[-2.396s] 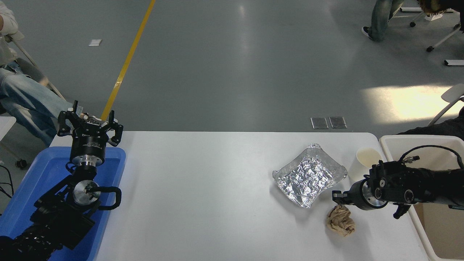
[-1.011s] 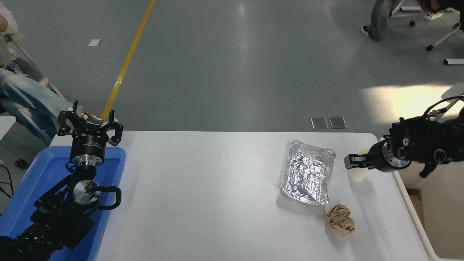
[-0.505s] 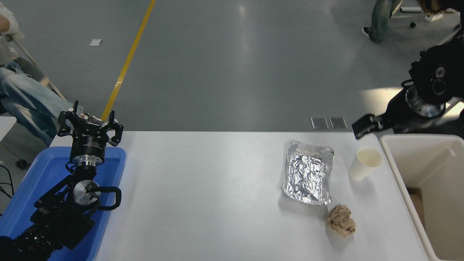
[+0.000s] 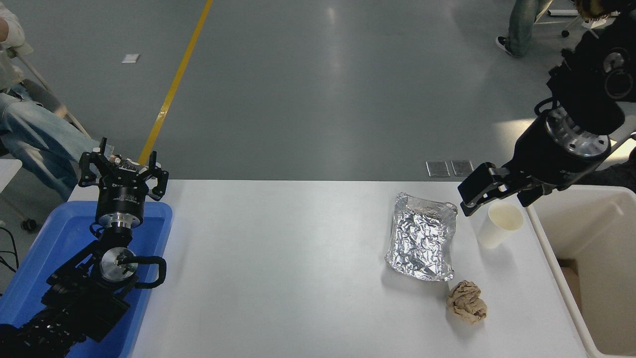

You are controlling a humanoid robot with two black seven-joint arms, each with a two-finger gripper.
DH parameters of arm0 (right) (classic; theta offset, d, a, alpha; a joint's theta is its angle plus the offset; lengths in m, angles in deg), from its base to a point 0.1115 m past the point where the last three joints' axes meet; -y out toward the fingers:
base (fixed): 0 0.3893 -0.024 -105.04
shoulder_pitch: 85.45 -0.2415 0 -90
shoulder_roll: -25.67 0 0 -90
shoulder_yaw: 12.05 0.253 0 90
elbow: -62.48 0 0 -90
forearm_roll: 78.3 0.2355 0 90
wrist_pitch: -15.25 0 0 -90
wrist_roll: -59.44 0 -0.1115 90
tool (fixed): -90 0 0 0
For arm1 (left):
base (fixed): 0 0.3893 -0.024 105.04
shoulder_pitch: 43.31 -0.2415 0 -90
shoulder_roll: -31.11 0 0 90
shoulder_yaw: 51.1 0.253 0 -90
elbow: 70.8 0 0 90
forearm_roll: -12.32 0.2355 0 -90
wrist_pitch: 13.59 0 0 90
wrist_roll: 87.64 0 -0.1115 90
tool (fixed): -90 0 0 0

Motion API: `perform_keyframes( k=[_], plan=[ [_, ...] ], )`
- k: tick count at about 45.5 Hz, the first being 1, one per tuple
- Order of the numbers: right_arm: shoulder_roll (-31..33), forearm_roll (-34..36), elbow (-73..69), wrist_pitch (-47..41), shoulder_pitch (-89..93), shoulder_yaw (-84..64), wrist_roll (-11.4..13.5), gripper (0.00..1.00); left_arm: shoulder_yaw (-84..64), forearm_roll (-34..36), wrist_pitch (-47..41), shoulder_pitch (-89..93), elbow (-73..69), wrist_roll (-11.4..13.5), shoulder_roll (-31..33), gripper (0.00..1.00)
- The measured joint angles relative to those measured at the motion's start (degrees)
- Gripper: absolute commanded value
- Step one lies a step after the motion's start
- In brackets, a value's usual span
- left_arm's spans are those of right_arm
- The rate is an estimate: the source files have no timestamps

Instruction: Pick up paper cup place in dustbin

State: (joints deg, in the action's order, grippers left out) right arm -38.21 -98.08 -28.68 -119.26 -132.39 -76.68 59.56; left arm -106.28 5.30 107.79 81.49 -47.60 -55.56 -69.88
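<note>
— Moved since half a second ago: right gripper (image 4: 497, 196) lower and further left, now high above the paper cup (image 4: 499, 225). Earlier, up off the table's far right corner.

— Holding anything?

— Nothing. Fingers spread wide, one (image 4: 476, 190) to the cup's left, the other (image 4: 529, 194) to its right, both apart from the wall. Still well above the rim, by the look of it.

— Meaning for the task?

— Likely the approach to the pick. Not yet grasped, not yet lifted. Cup upright on the white table (image 4: 298, 258), near the right edge, just left of the dustbin (image 4: 551, 248). Short carry to the right once gripped, presumably.

— Materials?

— Cup: thin white paper, tapered, cream inside, open mouth. Probably easy to crush or tip under a hard squeeze. Dustbin: smooth cream plastic, rounded rim, deep walls, something brown visible inside. Left of the cup, a crinkled silver foil tray (image 4: 422, 238), shiny and creased. Nearer, a crumpled brown paper ball (image 4: 466, 308), rough and irregular.

— Other arm?

— Left gripper (image 4: 123, 171) parked at the far left over the blue tray (image 4: 44, 258), fingers splayed, empty.
</note>
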Motion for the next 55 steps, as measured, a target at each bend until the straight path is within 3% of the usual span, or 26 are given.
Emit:
perform_keyframes(
  k=[11, 22, 32, 55],
  plan=[
    [0.46, 0.36, 0.46, -0.34, 0.58, -0.41, 0.26, 1.0, -0.01, 0.0, 0.0, 0.0, 0.0, 0.0, 0.0, 0.99],
    [2.62, -7.44, 7.53, -0.02, 8.39, -0.15, 1.86, 1.0, -0.02, 0.0, 0.0, 0.0, -0.01, 0.09, -0.01, 0.99],
    [4.06, -14.0, 22.96, 10.22, 24.83, 0.68, 2.69, 1.0, -0.02, -0.01, 0.0, 0.01, 0.01, 0.09, 0.0, 0.99],
    [3.54, -16.26, 42.76, 25.77, 54.27, 9.99, 3.1, 1.0, -0.01, -0.02, 0.0, 0.0, 0.0, 0.09, 0.01, 0.99]
  ],
)
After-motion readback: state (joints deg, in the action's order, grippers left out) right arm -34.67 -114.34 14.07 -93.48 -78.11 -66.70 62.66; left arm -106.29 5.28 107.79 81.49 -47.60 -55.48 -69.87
